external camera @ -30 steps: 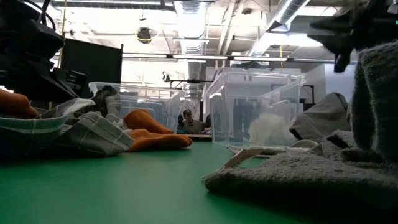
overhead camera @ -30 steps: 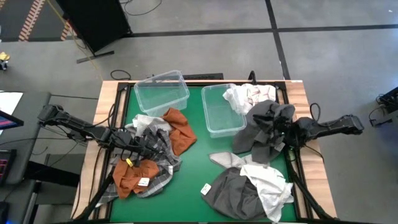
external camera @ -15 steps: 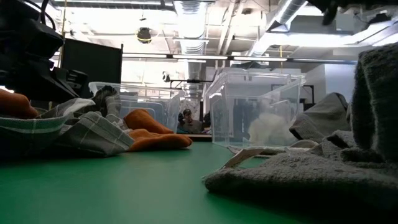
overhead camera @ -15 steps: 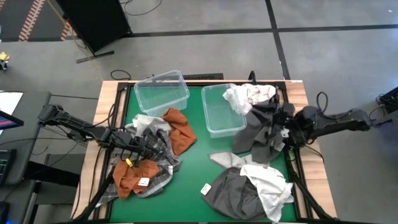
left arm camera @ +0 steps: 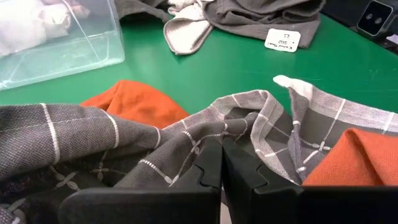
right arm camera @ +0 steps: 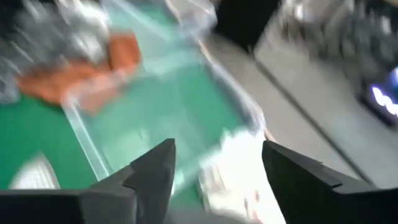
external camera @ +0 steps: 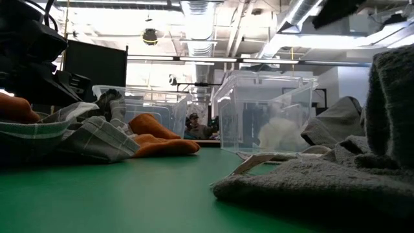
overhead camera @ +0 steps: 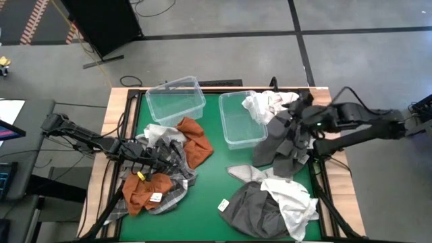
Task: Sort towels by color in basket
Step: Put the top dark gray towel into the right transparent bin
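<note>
My left gripper (overhead camera: 167, 156) (left arm camera: 221, 163) is shut, low in a heap of grey checked towels (left arm camera: 112, 134) at the table's left, beside rust orange towels (overhead camera: 196, 138) (overhead camera: 143, 190). My right gripper (overhead camera: 300, 110) (right arm camera: 217, 155) is open in the air over the far end of a dark grey towel (overhead camera: 283, 142) and touches nothing. That towel lies heaped beside the right clear bin (overhead camera: 236, 125). A white towel with red checks (overhead camera: 271, 102) lies over that bin's right rim at the far end, mostly outside the bin. The left bin (overhead camera: 175, 100) holds nothing. My left gripper lies with its shut fingers (left arm camera: 205, 171) against a fold of the grey checked towel (left arm camera: 186, 149), coming in low from the table's left. Whether a layer is caught between the fingers, I cannot tell. The towel rests slack on the table.
Near the near right corner lies a pile of a dark grey towel (overhead camera: 251, 206), a white towel (overhead camera: 295, 202) and a light grey one (overhead camera: 244, 172). Bare green mat (overhead camera: 212, 175) shows between the two piles. A person (external camera: 192, 126) sits in the room beyond the table.
My right gripper has risen and moved from over the middle of the dark grey towel toward the table's far edge and the right bin. The dark grey towel has kept its shape and place.
</note>
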Controlling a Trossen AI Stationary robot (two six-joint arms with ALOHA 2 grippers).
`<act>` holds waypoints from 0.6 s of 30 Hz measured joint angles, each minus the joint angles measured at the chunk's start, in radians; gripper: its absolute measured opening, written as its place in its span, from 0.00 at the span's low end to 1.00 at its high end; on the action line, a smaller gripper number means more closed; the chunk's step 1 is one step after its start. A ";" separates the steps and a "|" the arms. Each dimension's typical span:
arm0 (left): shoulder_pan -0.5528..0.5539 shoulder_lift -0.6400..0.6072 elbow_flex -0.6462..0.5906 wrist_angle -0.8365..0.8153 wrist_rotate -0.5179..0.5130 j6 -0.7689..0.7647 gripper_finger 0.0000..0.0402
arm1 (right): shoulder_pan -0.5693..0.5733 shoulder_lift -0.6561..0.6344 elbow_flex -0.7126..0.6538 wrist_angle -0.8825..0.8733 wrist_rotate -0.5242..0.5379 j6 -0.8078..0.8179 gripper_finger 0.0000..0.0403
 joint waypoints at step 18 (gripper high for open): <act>0.000 0.000 0.000 -0.001 0.000 -0.057 0.00 | -0.201 0.226 -0.075 -0.450 -0.226 0.232 0.83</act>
